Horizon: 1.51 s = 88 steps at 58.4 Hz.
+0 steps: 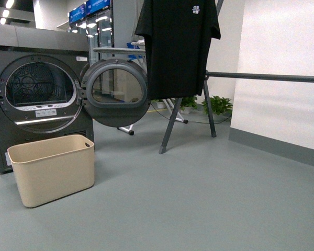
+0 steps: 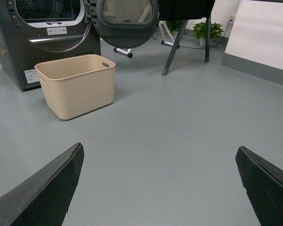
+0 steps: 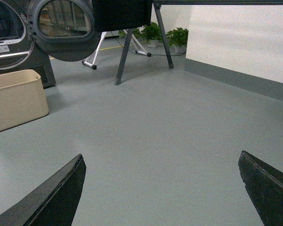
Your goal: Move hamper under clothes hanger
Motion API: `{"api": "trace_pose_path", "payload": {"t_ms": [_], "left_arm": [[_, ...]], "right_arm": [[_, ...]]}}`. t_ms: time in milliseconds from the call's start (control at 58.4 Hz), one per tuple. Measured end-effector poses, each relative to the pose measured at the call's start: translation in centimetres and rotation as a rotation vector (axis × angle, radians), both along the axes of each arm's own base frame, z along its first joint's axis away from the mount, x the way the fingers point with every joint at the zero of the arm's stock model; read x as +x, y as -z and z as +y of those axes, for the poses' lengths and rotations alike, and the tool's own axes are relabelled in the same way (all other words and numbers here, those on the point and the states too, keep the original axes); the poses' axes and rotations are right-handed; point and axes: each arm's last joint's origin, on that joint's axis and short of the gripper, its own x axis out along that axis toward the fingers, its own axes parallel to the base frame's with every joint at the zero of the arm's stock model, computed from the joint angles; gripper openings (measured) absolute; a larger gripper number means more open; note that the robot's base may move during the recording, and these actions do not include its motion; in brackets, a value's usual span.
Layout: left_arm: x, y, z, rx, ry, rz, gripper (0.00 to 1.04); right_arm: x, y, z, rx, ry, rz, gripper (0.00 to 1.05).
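Beige plastic hamper [image 1: 55, 175] stands upright at lower left of the front view, on the grey surface [image 1: 209, 204] just in front of the open dryer [image 1: 42, 41]. Clothes hanger [image 1: 267, 77]: bar runs from upper centre to the right edge, splayed legs at centre, black T-shirt [image 1: 178, 47] hung at that end. Hamper and hanger are well apart, with bare surface between them. Left gripper [image 2: 159, 150] is spread wide and holds nothing. Right gripper [image 3: 160, 157] is likewise spread and empty. Neither is near the hamper. Judgement: task not started, no contact with the tub. Remaining: approach, take hold at the rim or handle slots, then shift the hamper rightward until it sits beneath the bar.
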Motion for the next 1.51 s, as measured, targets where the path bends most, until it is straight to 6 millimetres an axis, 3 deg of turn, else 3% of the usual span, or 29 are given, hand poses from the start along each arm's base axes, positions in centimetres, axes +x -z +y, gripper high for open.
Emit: {"api": "trace_pose_path", "payload": {"t_ms": [1507], "left_arm": [[0.00,0.00,0.00,0.000,0.000,0.000,0.98]], "right_arm": [[0.00,0.00,0.00,0.000,0.000,0.000,0.97]]}}
